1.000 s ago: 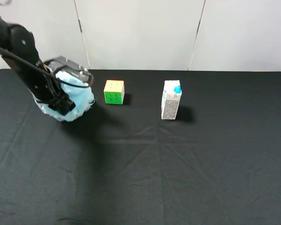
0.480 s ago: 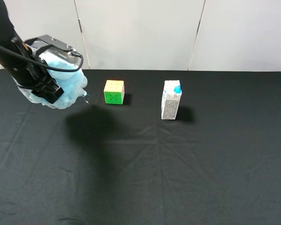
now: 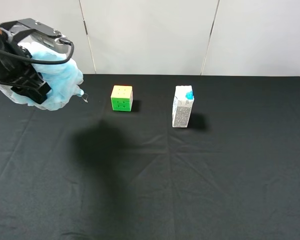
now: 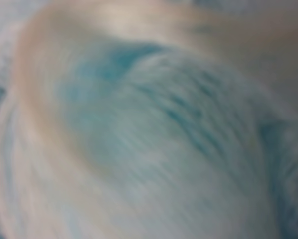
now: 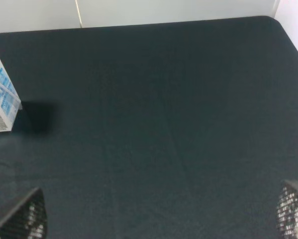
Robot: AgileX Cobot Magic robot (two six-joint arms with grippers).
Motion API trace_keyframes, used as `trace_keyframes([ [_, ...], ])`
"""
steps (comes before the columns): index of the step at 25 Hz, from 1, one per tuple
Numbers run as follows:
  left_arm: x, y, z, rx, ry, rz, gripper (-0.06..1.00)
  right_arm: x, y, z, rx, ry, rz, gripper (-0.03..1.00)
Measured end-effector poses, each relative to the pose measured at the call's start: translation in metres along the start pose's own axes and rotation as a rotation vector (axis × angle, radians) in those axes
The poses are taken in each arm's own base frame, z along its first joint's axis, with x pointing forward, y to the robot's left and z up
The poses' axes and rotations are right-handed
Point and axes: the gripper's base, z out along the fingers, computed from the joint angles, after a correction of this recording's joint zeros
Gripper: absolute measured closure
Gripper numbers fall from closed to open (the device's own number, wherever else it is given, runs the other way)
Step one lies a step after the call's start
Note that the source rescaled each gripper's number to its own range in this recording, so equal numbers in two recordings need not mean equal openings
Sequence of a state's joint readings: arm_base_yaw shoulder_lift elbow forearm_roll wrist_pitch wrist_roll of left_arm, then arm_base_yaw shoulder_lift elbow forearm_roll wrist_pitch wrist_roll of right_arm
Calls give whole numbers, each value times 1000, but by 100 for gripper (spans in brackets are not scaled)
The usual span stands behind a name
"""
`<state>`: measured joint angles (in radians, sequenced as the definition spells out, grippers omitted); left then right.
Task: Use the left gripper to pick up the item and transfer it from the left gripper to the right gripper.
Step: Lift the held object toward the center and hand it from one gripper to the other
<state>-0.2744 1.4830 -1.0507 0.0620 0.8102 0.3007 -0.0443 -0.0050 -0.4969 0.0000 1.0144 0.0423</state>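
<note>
The exterior high view is bright and sharp under overhead light, with a soft shadow left of centre on the black tablecloth (image 3: 215, 175). The left wrist view is all blurred bath pouf (image 4: 153, 149).

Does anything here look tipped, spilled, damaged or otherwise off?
Nothing stands out. The left gripper holds the bath pouf clear of the table; the puzzle cube and carton stand upright, apart from each other.

left wrist: pouf (image 4: 149, 144) all blur | left pincer (image 3: 35, 86) tips buried in pouf | right wrist: carton (image 5: 0, 97) cut by edge
</note>
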Motion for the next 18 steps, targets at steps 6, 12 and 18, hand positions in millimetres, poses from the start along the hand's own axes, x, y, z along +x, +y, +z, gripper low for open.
trace_keyframes([
  [6,5,-1,-14,-7,-20,47,85,0,0,0,0,0,0,-3],
  [12,5,-5,-14,30,-16,96,87,0,0,0,0,0,0,-3],
  [18,-1,-14,-15,126,-97,181,87,0,0,0,0,0,0,-3],
])
